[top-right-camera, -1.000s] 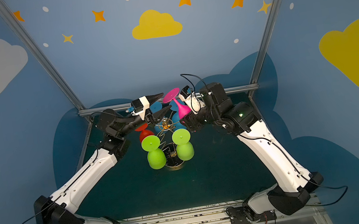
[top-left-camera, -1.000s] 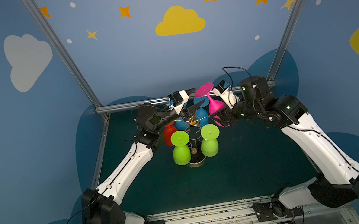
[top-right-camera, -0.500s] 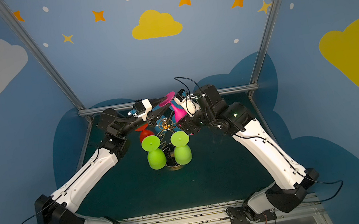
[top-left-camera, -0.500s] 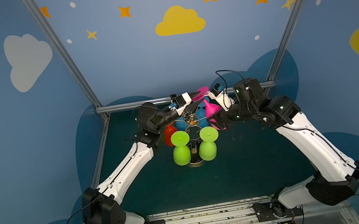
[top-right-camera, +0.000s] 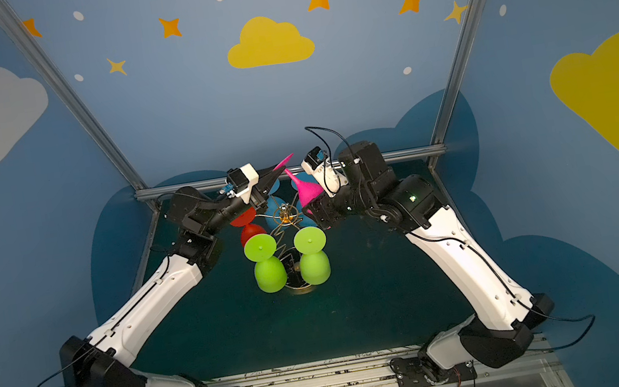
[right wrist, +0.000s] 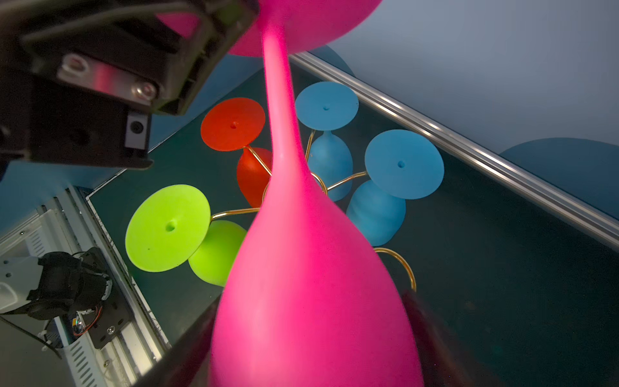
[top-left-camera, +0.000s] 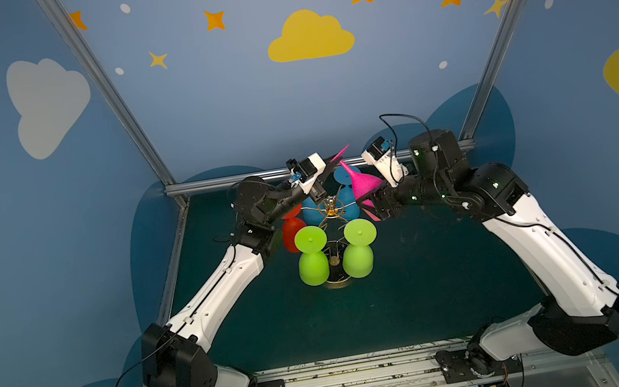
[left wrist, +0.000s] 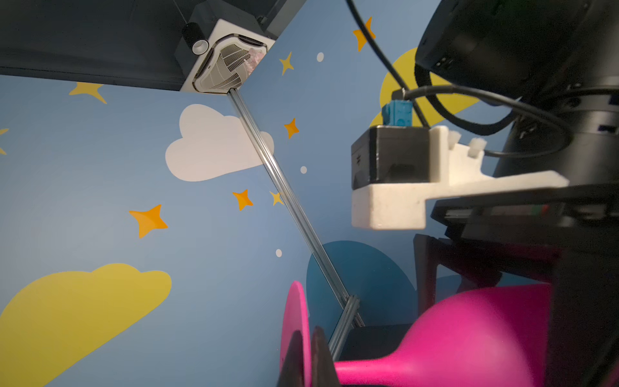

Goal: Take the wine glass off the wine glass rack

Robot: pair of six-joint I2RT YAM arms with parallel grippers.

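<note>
The pink wine glass (top-left-camera: 363, 185) (top-right-camera: 307, 193) hangs tilted above the gold wine glass rack (top-left-camera: 330, 210) (top-right-camera: 285, 217), clear of its arms. My right gripper (top-left-camera: 375, 201) (right wrist: 311, 335) is shut on its bowl (right wrist: 311, 284), a dark finger on each side. My left gripper (top-left-camera: 330, 162) (left wrist: 310, 355) is shut on the thin edge of its round foot (left wrist: 294, 328), which points up and back. One gold loop (right wrist: 402, 264) under the bowl carries nothing.
Two green glasses (top-left-camera: 312, 253) (top-left-camera: 358, 245), a red one (top-left-camera: 293, 233) and two blue ones (right wrist: 330, 157) (right wrist: 378, 207) hang bowl-down on the rack. A metal frame rail (top-left-camera: 213, 183) runs along the back wall behind both grippers. The rack's dark base (top-left-camera: 338, 280) stands on the green mat.
The left gripper has closed onto the pink glass's foot. The right arm has brought the glass a little left, towards the left gripper.
</note>
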